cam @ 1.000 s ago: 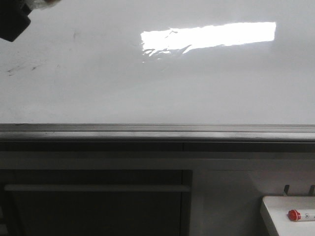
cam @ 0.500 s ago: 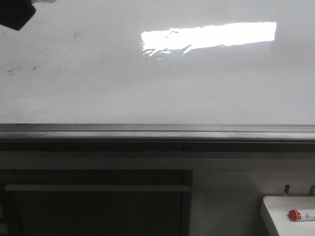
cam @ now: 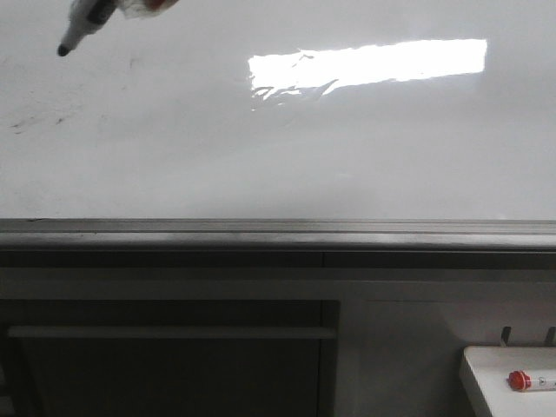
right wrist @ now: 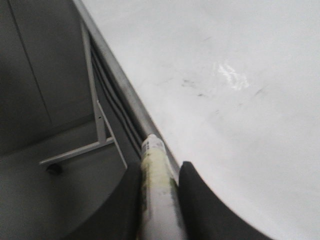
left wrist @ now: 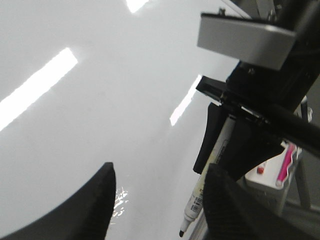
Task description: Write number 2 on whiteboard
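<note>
The whiteboard [cam: 347, 148] fills the upper front view, glossy white with faint dark smudges [cam: 39, 119] at the left. The number 2 does not show in any view. My right gripper [right wrist: 161, 169] is shut on a white marker [right wrist: 156, 195] with a black tip [cam: 64, 50], which pokes in at the top left of the board, slanting down-left. Whether the tip touches the board I cannot tell. My left gripper [left wrist: 160, 200] hangs open and empty in front of the board, with the right gripper [left wrist: 227, 150] and its marker [left wrist: 210, 170] beside it.
A grey metal rail [cam: 278, 233] runs along the board's bottom edge, with a dark frame and a pale crossbar [cam: 174, 332] beneath. A small white tray [cam: 486, 382] at the bottom right holds a red-capped marker [cam: 521, 380].
A black gripper part at the front view's top left corner has moved up out of view. The marker's tip has come into view there from the top.
</note>
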Tool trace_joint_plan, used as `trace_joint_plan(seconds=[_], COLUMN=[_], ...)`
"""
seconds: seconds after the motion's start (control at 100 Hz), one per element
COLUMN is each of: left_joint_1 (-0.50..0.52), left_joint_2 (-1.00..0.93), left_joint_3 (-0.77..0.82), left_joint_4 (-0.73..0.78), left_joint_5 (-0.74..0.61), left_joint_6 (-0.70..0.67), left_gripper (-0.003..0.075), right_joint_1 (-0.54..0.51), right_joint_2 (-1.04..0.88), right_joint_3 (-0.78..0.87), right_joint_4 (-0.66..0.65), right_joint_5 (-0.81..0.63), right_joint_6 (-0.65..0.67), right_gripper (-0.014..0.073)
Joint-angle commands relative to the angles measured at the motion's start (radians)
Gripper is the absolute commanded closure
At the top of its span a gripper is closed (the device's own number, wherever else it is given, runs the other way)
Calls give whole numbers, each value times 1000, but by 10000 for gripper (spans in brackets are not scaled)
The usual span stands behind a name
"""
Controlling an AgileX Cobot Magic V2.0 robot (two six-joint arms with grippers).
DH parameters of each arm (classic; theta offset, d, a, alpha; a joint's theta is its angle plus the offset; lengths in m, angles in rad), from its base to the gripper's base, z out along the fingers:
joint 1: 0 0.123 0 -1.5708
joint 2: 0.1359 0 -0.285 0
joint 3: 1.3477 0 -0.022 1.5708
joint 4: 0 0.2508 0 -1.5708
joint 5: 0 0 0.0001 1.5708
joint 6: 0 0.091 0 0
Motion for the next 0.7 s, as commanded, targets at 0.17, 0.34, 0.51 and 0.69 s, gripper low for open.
trace_joint_plan(seconds=[0.17,0.34,0.51,0.69], left_joint_1=[114,178,182,182], left_joint_2=[-186,-280,-302,-302], left_joint_3=[78,176,230,237], left_joint_4=[330,380,293,229], left_joint_5=[-64,-51,-54,-52], left_joint_6=[-473,-588,-588,-588], left_gripper=[476,715,741,741], right_joint_1=[-156,-178,-178,-178], right_joint_2=[-18,1,60,117], right_joint_3=[-34,-39,-80,-119], right_joint_4=[-22,-51,-51,-83], right_joint_5=[-163,-202,-196,-180], right_joint_6=[-7,-7,-7,-7], right_gripper=[672,672,672,672])
